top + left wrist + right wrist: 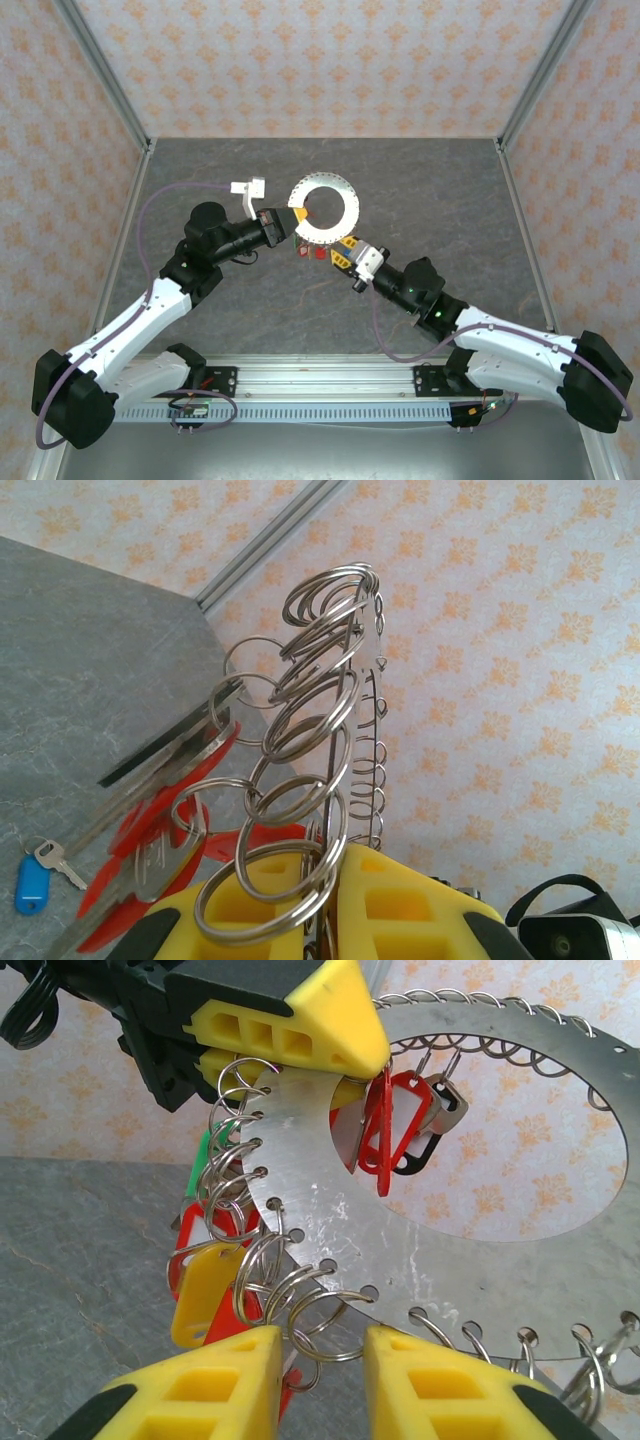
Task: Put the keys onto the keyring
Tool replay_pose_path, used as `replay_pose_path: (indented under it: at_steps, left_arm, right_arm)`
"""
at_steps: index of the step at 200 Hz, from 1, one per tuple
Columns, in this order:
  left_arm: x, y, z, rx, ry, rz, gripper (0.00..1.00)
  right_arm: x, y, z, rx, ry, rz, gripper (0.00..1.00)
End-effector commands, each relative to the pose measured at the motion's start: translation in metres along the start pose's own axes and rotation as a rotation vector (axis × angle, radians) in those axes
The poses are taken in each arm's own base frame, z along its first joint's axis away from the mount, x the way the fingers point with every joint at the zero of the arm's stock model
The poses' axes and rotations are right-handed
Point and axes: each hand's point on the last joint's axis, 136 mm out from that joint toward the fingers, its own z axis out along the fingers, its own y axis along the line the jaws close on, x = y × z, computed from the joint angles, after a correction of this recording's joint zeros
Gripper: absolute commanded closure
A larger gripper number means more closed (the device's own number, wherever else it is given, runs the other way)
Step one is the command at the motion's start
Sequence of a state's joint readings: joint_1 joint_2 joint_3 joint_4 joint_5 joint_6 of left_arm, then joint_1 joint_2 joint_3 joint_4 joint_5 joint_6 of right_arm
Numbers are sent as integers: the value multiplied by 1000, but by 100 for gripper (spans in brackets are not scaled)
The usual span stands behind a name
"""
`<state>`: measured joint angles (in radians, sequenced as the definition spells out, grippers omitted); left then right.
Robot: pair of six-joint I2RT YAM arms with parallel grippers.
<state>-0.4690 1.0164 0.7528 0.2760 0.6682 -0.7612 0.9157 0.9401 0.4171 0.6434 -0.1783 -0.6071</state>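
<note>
The keyring (348, 205) is up off the table (450, 190), a flat grey disc with a wide hole and a fringe of split rings (300, 710) threaded through small holes along its rim. The left gripper (297, 217) has it by the left edge, the yellow jaws closed hard on the plate with hardly any gap between them. That grip is the only thing I can see supporting the keyring.

The right gripper (343, 248) sits just at the keyring's near edge. Its two yellow fingers (215, 1380) stand a little apart, and one split ring (325, 1332) hanging from the rim lies in the gap between them. Whether the pads touch that ring I can't tell, and nothing looks pinched.

A red tag (385, 1130) and a black tag (420, 1155) hang from the far side of the keyring's outer rim and show through the hole, right beside the left gripper's tips. More hang on the outer rim below those tips — a yellow tag (205, 1295), a green tag (203, 1165) and further red ones behind. One blue-tagged key (32, 883) lies loose on the table, well apart from the keyring.
</note>
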Motion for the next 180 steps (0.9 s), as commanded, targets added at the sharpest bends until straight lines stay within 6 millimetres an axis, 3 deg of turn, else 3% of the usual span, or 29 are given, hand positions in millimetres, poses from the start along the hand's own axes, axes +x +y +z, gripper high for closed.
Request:
replay_pose_path:
  at_steps: [1,74,180]
  left_arm:
    - [-23,-32,-9,80,-68,51,100]
    - [-23,-32,-10,79,-71,53,100]
    - [-23,-30,-8,73,-72,46,100]
  right_arm:
    - [-23,-1,3,-15,-62,-6,72]
    - [-19,-13,5,54,-40,-6,76]
    - [-13,-13,5,72,-27,-1,84]
